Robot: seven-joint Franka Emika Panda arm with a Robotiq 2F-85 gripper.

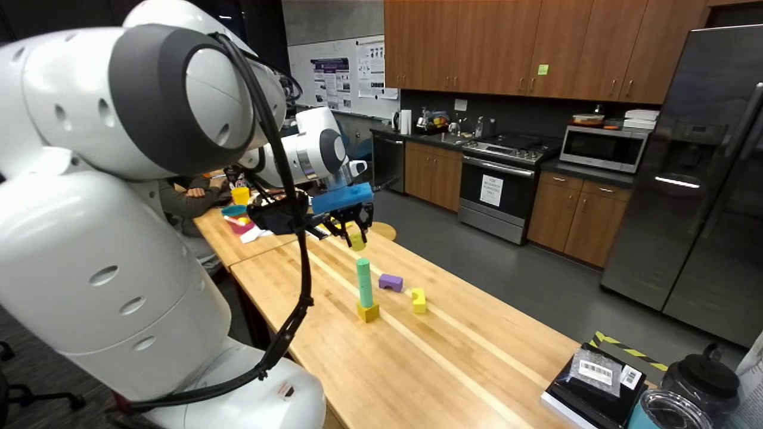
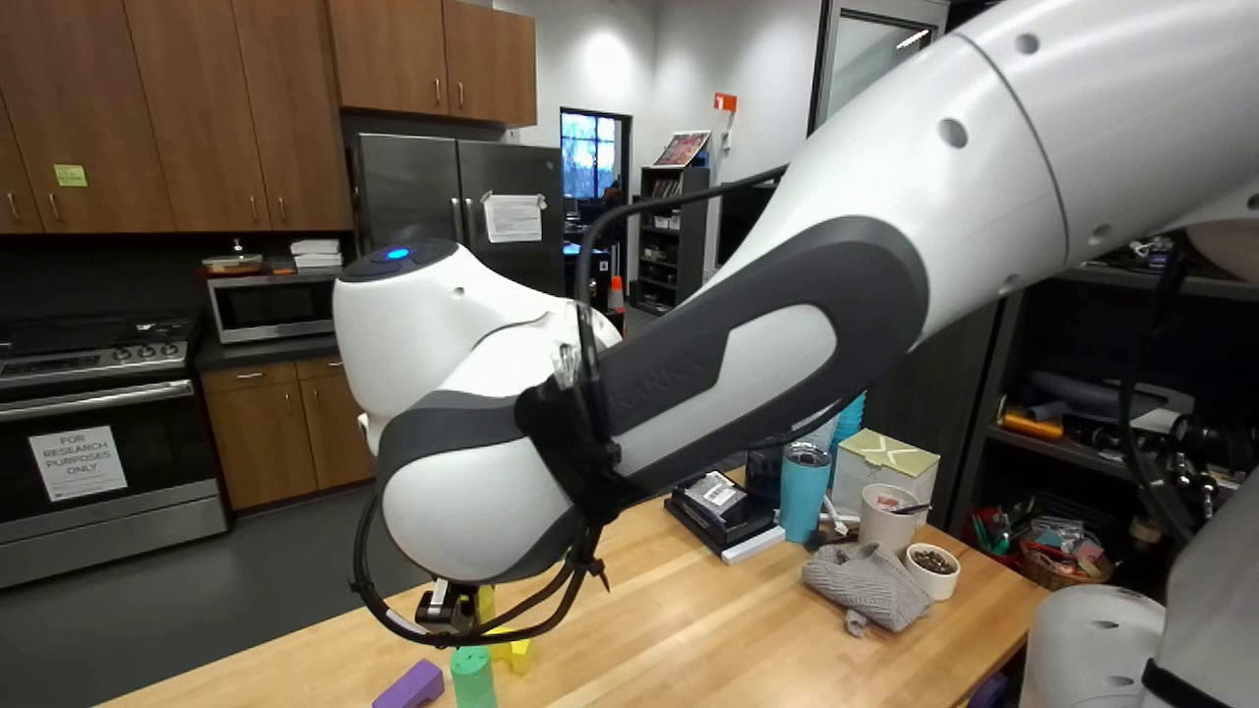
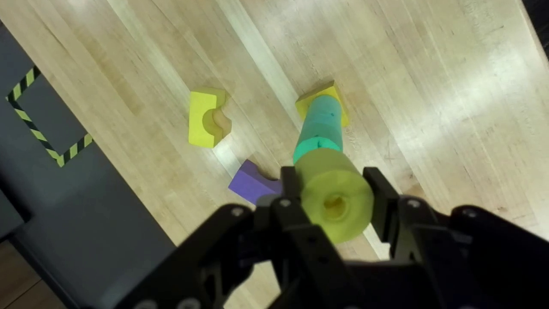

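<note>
My gripper (image 3: 333,189) is shut on a yellow-green cylinder (image 3: 336,208) with a hole in its end, held in the air. In an exterior view the gripper (image 1: 353,229) and cylinder (image 1: 357,241) show above the table, higher than a green column (image 1: 365,286). The column stands upright on a yellow cube (image 1: 368,312); it also shows in the wrist view (image 3: 321,128), partly behind the held cylinder. A purple block with a curved notch (image 3: 254,182) and a yellow notched block (image 3: 201,120) lie beside it. The arm hides most of the gripper in an exterior view (image 2: 452,608).
The wooden table (image 1: 441,363) carries a black box (image 1: 596,381), a blue tumbler (image 2: 805,492), a grey cloth (image 2: 870,585) and a small bowl (image 2: 931,572) at one end. Colourful cups (image 1: 240,195) stand at the opposite end, where a person sits (image 1: 191,199).
</note>
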